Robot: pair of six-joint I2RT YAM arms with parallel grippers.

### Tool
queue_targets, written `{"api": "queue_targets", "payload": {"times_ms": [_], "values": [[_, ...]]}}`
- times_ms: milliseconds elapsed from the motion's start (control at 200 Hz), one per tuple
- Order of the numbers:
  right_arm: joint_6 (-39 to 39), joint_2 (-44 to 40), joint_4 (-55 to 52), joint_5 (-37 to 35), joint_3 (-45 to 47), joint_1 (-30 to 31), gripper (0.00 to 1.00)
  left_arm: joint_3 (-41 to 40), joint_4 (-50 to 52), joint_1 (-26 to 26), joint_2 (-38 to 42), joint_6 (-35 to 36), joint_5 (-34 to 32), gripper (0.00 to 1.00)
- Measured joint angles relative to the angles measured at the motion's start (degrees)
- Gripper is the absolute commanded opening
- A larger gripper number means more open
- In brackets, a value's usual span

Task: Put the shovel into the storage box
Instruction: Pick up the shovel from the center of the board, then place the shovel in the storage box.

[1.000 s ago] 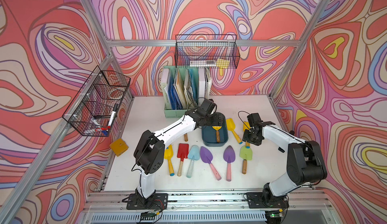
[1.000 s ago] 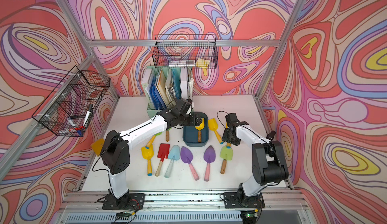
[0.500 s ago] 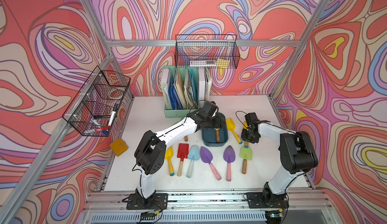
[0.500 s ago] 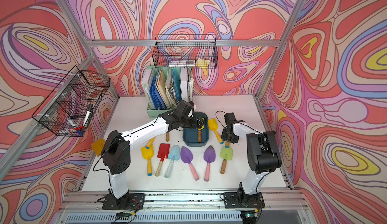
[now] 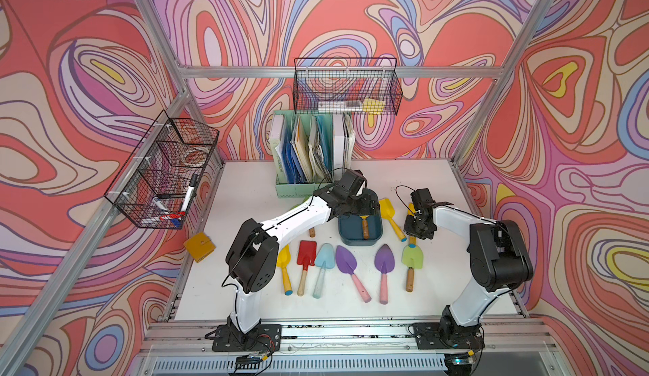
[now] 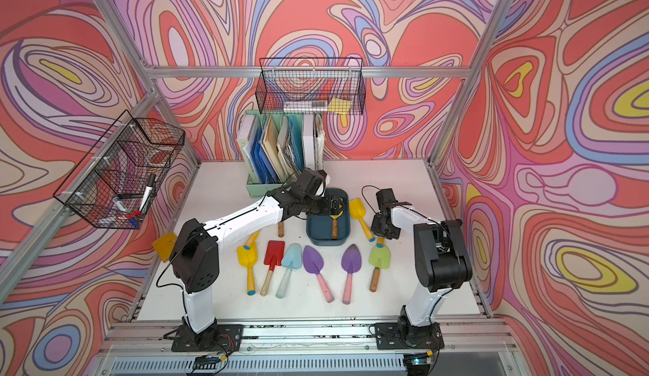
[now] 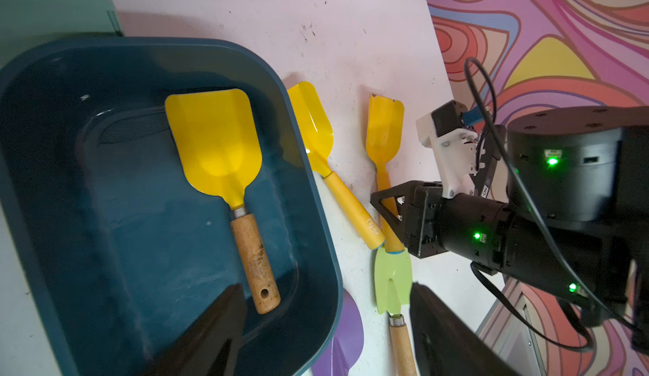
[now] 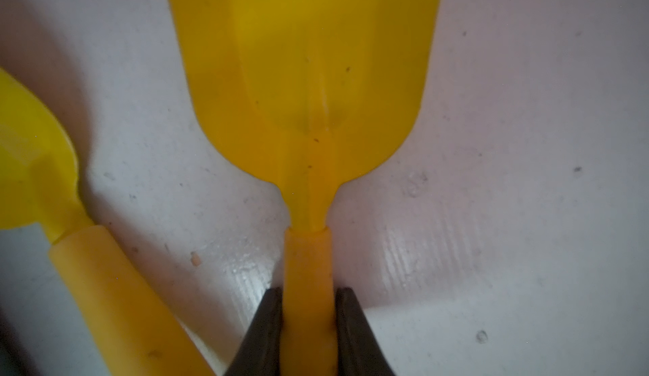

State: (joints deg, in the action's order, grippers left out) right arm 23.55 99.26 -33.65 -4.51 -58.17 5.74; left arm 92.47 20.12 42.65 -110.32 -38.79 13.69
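The storage box (image 5: 346, 233) (image 6: 312, 233) (image 7: 105, 216), a dark teal tub, holds a yellow shovel with a wooden handle (image 5: 365, 226) (image 7: 214, 146). My left gripper (image 5: 365, 205) (image 6: 333, 206) (image 7: 325, 286) hovers open over the box, holding nothing. To the right of the box, my right gripper (image 5: 418, 228) (image 6: 384, 228) (image 8: 308, 291) is down at the table. It is shut on the handle of a narrow all-yellow shovel (image 8: 309, 75) (image 7: 384, 128) that lies flat. Another yellow shovel (image 5: 386, 209) (image 7: 312, 124) (image 8: 35, 167) lies between this one and the box.
A row of shovels lies in front of the box: yellow (image 5: 283, 262), red (image 5: 306, 253), light blue (image 5: 325, 254), two purple (image 5: 346, 260) (image 5: 384, 260) and green (image 5: 412, 256). A mint file holder (image 5: 309, 153) stands behind. Black wire baskets (image 5: 346, 86) (image 5: 165, 170) hang on the frame.
My right gripper's jaws have closed onto the yellow shovel's handle, and its arm has folded in closer. The left gripper has shifted slightly over the box and stays open.
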Motion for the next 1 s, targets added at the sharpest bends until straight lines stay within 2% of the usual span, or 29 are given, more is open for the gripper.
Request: {"api": "queue_targets", "payload": {"times_ms": [170, 406, 556, 741, 1001], "values": [[-2.4, -5.9, -2.4, 0.5, 0.0, 0.0, 0.0, 1.5, -0.1, 0.2, -0.9, -0.5, 1.1, 0.77], [-6.2, -15.4, -5.5, 6.0, -0.2, 0.4, 0.0, 4.1, 0.0, 0.2, -3.7, -1.1, 1.4, 0.73], [-7.4, -16.7, -9.5, 8.1, -1.9, 2.4, 0.0, 7.4, 0.0, 0.2, -6.0, -1.3, 1.6, 0.72], [-6.6, -16.8, -12.4, 8.7, -6.1, 8.3, 0.0, 11.0, 0.2, 0.4, -7.6, -1.3, 1.5, 0.7], [-4.1, -15.5, -12.8, 8.9, -9.7, 14.0, 0.0, 11.5, 0.7, 0.9, -8.4, -1.1, -0.1, 0.63]]}}
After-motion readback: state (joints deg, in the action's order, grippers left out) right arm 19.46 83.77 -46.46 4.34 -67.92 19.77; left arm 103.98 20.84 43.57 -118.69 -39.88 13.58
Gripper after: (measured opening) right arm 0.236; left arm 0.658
